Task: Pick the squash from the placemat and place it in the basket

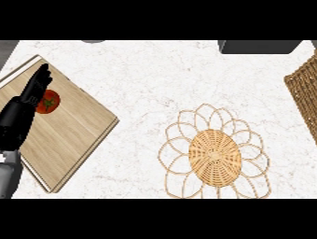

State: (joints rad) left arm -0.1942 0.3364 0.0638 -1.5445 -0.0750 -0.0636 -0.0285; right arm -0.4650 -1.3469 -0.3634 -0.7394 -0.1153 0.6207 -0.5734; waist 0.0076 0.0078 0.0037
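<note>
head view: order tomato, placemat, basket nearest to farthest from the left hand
1. tomato, right beside the left hand, on the cutting board at the left
2. placemat, lower centre
3. basket, far right edge

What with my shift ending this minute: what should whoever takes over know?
Left hand open, resting upright over the board at left, beside the tomato.
Right hand not in view.
Placemat at lower centre has nothing on it.
Basket at the right edge, mostly cut off.
No squash shows anywhere, so whether it is placed cannot be told.
Left: check the basket.
</note>
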